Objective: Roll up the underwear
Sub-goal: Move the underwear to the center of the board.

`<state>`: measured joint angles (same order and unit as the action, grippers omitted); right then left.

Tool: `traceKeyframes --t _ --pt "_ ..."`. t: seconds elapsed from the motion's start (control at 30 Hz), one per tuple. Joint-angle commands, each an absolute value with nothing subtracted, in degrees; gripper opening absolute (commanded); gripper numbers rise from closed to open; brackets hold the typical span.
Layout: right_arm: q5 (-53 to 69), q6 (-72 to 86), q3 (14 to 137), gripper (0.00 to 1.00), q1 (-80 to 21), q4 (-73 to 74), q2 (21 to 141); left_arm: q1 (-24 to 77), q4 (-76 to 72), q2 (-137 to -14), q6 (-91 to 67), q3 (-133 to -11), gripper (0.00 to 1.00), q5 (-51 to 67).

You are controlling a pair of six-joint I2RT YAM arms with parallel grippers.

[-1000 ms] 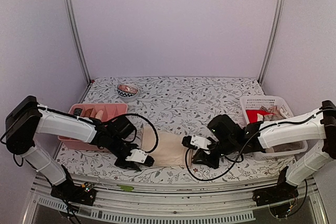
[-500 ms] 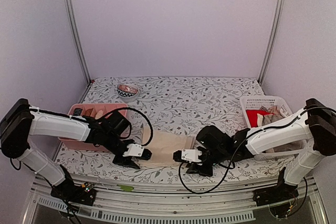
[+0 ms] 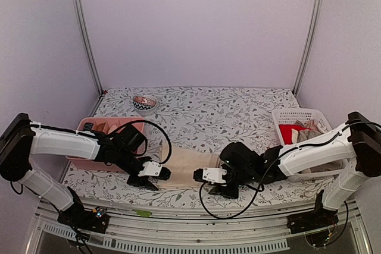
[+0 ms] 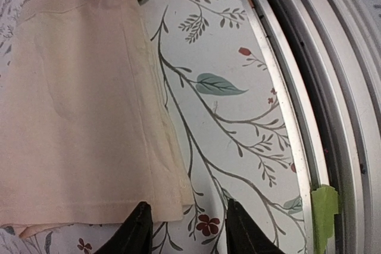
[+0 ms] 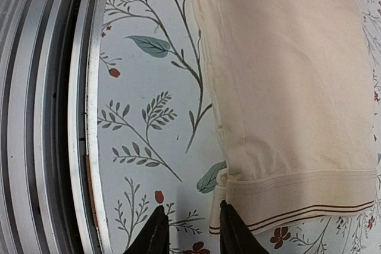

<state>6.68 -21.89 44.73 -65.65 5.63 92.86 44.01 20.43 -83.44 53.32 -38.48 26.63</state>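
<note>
1. Left claw [image 4: 186, 230] first: I see its fingers parted partway with nothing clamped. One finger sits over the near hem of the underwear [image 4: 83, 117], the other over the bare flowered table [image 4: 238, 57].
2. Right claw [image 5: 189, 230]: a narrower gap, and it grips nothing either. The striped waistband corner lies just beside one finger.
3. From above, the underwear [image 3: 184, 163] lies flat and unrolled close to the table's near edge, with the left claw [image 3: 159, 172] at its left end and the right claw [image 3: 199, 175] at its right.
4. Farther out: a pink tray [image 3: 128, 124] at left, a white basket [image 3: 297, 113] at right, and a small bowl [image 3: 144, 103] toward the far side.
</note>
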Motion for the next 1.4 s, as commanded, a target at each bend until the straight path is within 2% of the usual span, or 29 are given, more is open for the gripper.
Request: traceKeyframes --t 0.0,0.4,0.67,0.8,0.9,0.97,1.2,1.37 --pt "4.79 -21.99 45.91 0.32 -66.39 4.44 90.28 43.25 20.74 -81.72 54.36 -37.90 0.42 28.30" --pt "-0.42 -21.37 47.46 0.45 -66.43 5.42 99.32 42.90 20.92 -81.75 54.62 -37.54 0.42 28.07" --pt "1.88 -21.32 47.10 0.24 -66.43 9.42 101.11 42.69 20.91 -82.20 55.56 -37.71 0.41 27.89" --pt "1.70 -20.65 47.41 0.20 -66.45 10.76 102.55 42.70 20.79 -82.43 56.69 -37.63 0.40 28.15" --pt "0.96 -19.98 48.18 0.09 -66.45 11.38 103.72 43.27 20.22 -82.38 57.81 -37.32 0.37 28.18" --pt "0.55 -20.03 48.46 0.05 -66.43 11.46 103.87 43.65 19.16 -82.10 58.12 -36.53 0.35 27.40" --pt "0.61 -19.40 49.12 0.00 -66.45 12.13 104.13 44.87 15.77 -83.16 58.35 -35.35 0.31 24.13" --pt "0.46 -19.41 49.31 0.00 -66.40 12.22 103.88 45.39 13.48 -85.81 57.56 -35.46 0.35 21.29"
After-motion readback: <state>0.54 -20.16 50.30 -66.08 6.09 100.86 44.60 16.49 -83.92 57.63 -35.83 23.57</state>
